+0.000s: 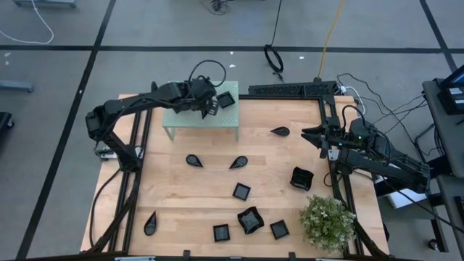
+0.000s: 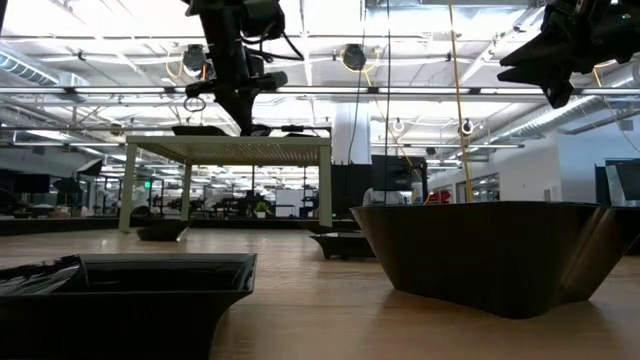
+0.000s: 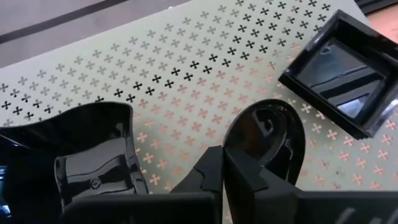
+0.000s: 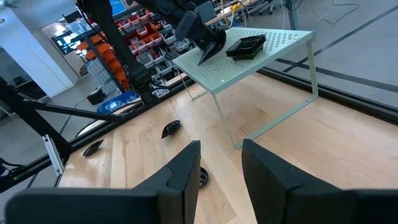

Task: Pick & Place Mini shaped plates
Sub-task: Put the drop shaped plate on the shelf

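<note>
Presently the left gripper, fingers closed on the rim of a teardrop plate on the green platform beside a square plate, may drag it on release, judging by that thin hold; right gripper waits part-open above the counter.

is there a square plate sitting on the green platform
Yes, the left wrist view shows a square black plate lying flat on the perforated green platform, just past the left tool.

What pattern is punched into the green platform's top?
Rows of small cross-shaped holes cover the pale green platform; the left wrist view shows it best.
</note>
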Tool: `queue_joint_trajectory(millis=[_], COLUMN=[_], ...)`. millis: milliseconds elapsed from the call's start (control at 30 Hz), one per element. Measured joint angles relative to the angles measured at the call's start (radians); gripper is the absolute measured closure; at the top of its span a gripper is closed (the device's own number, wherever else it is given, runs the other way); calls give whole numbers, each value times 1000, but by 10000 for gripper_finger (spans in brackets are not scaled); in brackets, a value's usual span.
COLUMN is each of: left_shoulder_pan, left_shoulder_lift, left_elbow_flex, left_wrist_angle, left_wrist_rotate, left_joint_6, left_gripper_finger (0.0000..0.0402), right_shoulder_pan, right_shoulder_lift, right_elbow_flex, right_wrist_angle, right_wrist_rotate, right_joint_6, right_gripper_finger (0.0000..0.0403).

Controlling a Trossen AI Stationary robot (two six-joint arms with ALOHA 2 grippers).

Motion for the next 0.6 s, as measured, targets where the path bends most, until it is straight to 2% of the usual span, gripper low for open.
queue_joint_trajectory(millis=[233,600], left_shoulder_pan=[24,34], left_shoulder_lift=[0,0], left_elbow_flex=[0,0], left_wrist_angle=[-2,-2], left_wrist_rotate=[1,24], left_joint_6=[0,-2], left_gripper_finger=[375,371], right_shoulder_pan=[0,0], right_shoulder_lift=[0,0], right_elbow_flex=[0,0], right_wrist_angle=[0,0], right_wrist_rotate=[0,0], right_joint_6=[0,0], right_gripper_finger=[298,298])
